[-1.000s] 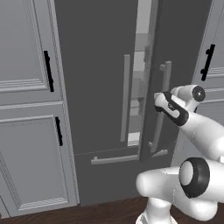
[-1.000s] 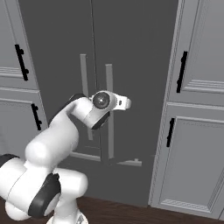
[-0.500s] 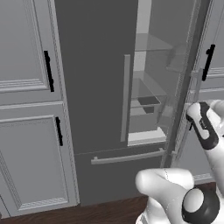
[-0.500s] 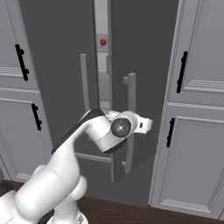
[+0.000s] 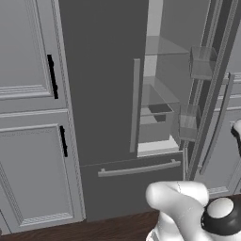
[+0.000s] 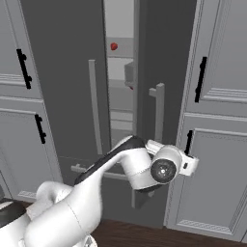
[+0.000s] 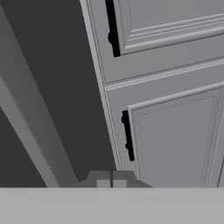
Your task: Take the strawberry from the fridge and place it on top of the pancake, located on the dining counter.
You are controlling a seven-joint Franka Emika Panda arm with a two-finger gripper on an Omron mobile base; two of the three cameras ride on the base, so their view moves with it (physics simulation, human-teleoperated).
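No text, labels, brands, numbers or signs readable anywhere. Fridge [image 5: 103,94] doors plain dark grey, no badge. Cabinets [image 5: 28,117] blank panels, no markings.
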